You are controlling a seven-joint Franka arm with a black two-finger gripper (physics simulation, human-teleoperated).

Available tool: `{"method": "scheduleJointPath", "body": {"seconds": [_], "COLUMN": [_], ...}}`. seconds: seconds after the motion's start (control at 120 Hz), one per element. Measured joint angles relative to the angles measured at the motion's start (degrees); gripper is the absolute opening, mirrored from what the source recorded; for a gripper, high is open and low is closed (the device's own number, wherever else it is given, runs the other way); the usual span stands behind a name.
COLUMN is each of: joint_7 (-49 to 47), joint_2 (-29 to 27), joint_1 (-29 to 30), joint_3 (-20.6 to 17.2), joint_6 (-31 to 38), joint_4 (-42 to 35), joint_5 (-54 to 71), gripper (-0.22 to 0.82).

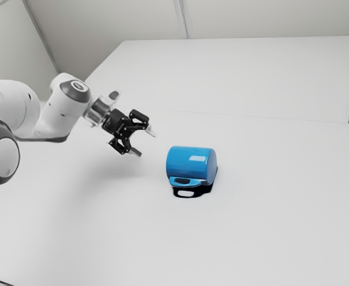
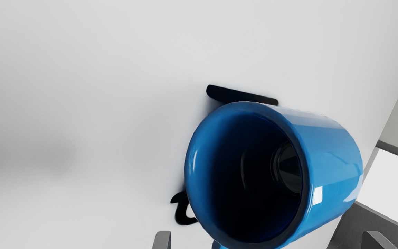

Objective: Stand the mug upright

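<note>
The blue mug [image 1: 189, 163] lies on its side on the white table, its closed end toward the exterior view's right and its handle on the side facing the camera. My gripper [image 1: 147, 143] hangs above the table just to the exterior view's left of the mug, tilted toward it, apart from it. In the wrist view the mug [image 2: 330, 152] shows its open mouth facing my hand, with a bit of the handle by its lower rim. The gripper [image 2: 266, 240] is open, its fingertips wide apart with nothing held between them.
The white table [image 1: 270, 226] stretches around the mug. A dark shadow lies beside the mug near its handle. Pale walls [image 1: 270, 18] stand behind the table, and the arm comes in from the exterior view's left.
</note>
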Motion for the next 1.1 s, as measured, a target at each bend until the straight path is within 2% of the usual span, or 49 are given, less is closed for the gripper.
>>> {"method": "scheduleJointPath", "body": {"seconds": [0.558,0.7,0.742,0.85,0.908,1.0,1.1], "joint_7": [3.7,4.3,4.4,4.7,4.8,4.9,4.9], "joint_2": [6.3,7.0,7.0,7.0,6.9,6.7,6.6], "joint_1": [-1.0,-1.2,-1.2,-1.2,-1.2,-1.2,-1.8], "joint_3": [-5.5,-6.0,-6.0,-5.9,-5.9,-5.9,-5.9], "joint_6": [5.2,5.6,5.8,6.4,6.6,6.9,7.2], "joint_4": [-0.3,-0.2,-0.1,0.1,0.3,0.5,1.2], "joint_5": [-17.2,-20.2,-20.4,-20.1,-19.8,-19.5,-19.1], "gripper": [0.6,0.6,0.52,0.22,0.11,-0.01,-0.08]}}
